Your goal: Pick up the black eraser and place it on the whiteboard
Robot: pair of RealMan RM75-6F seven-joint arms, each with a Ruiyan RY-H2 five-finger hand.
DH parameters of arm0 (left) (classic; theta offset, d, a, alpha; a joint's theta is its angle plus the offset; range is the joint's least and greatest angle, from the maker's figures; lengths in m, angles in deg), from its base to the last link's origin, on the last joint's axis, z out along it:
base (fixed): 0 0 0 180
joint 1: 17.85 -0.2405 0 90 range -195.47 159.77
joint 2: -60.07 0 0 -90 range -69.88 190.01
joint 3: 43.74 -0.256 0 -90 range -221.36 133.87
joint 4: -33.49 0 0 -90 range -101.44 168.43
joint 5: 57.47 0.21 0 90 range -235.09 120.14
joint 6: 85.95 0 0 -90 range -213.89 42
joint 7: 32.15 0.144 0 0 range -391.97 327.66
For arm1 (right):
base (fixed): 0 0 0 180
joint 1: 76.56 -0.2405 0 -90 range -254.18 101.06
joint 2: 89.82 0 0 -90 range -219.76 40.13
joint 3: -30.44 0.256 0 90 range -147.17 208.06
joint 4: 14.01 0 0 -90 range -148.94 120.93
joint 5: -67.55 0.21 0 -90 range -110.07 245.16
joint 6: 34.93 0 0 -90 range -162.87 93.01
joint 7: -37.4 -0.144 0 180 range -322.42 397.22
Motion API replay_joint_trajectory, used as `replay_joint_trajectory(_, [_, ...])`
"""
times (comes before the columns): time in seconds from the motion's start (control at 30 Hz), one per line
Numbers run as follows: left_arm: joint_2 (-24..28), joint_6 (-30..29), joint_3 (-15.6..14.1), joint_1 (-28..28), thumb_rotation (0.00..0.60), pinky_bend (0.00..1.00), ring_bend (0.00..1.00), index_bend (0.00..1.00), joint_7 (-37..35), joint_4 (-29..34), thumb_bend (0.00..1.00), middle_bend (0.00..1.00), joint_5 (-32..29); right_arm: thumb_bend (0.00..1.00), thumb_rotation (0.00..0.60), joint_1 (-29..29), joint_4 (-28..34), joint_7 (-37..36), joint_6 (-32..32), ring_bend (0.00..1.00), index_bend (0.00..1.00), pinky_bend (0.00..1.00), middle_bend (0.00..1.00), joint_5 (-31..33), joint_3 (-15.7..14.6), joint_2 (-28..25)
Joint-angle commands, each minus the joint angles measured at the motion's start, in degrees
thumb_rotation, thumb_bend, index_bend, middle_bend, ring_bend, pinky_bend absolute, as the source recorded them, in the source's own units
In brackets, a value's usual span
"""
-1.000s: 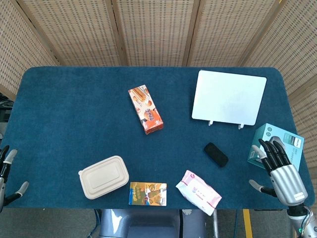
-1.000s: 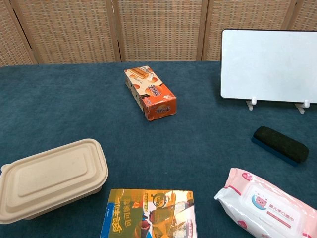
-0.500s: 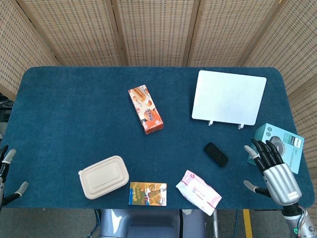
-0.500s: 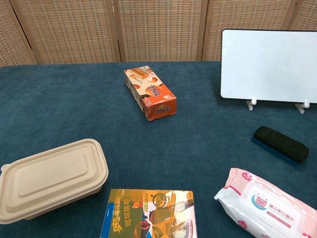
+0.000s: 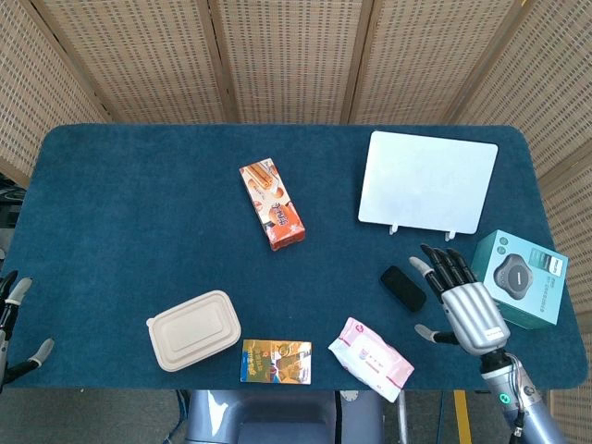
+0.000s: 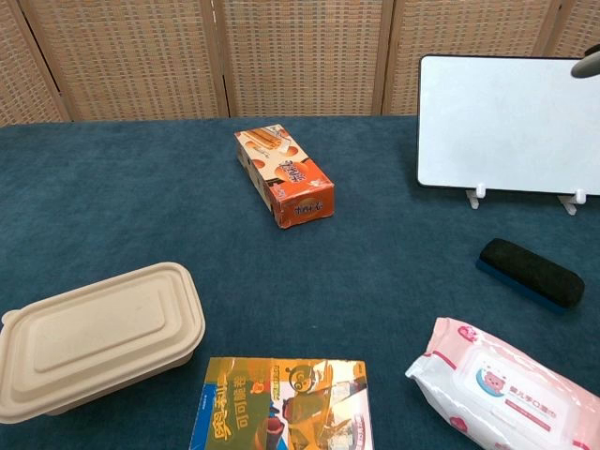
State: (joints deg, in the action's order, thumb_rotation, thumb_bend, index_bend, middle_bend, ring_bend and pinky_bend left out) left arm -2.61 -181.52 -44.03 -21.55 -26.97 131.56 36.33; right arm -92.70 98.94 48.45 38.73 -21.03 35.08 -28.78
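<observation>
The robot's right hand (image 5: 462, 301), fingers spread and holding nothing, hovers just to the right of the black eraser (image 5: 403, 288), which lies on the blue tabletop (image 5: 139, 213) in front of the whiteboard (image 5: 427, 181), its long axis running diagonally. The left hand (image 5: 11, 324) sits open at the left edge, well apart, leaving the right clearly nearer.

The left robot hand (image 5: 11, 319) is cut off by the head view's left edge, while the chest view crops the whiteboard (image 6: 511, 122), wipes (image 6: 511, 389), and snack card (image 6: 281, 403).
</observation>
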Motion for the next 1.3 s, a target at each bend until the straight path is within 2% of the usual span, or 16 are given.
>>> replay_joint_trajectory(0.03, [0.06, -0.07, 0.01, -0.04, 0.6, 0.0, 0.0, 0.0, -0.2, 0.0, 0.25, 0.0, -0.02, 0.05, 0.6, -2.64, 3.29, 3.26, -4.39, 0.0, 0.1, 0.0, 0.0, 5.94, 1.7, 1.81])
replay_joint_trajectory(0.23, [0.1, 0.02, -0.05, 0.03, 0.6, 0.0, 0.0, 0.0, -0.39, -0.06, 0.25, 0.0, 0.05, 0.05, 0.6, -5.2, 5.51, 10.81, -6.5, 0.0, 0.1, 0.0, 0.0, 13.65, 2.97, 5.92])
replay_joint_trajectory(0.53, [0.01, 0.74, -0.15, 0.33, 0.6, 0.0, 0.0, 0.0, -0.29, -0.14, 0.25, 0.0, -0.11, 0.05, 0.6, -7.45, 7.18, 19.42, -4.92, 0.0, 0.11, 0.0, 0.0, 23.82, 4.07, 10.46])
replay_joint_trajectory(0.9, [0.2, 0.3, -0.22, 0.19, 0.6, 0.0, 0.0, 0.0, -0.92, -0.17, 0.25, 0.0, 0.15, 0.05, 0.6, -10.98, 5.88, 24.97, -4.41, 0.0, 0.13, 0.0, 0.0, 31.47, 4.51, 14.76])
replay_joint_trajectory(1.3, [0.08, 0.65, -0.27, 0.33, 0.6, 0.0, 0.0, 0.0, -0.82, -0.24, 0.25, 0.0, -0.02, 0.05, 0.6, -13.89, 3.04, 26.77, -4.63, 0.0, 0.13, 0.0, 0.0, 37.65, 5.02, 16.35])
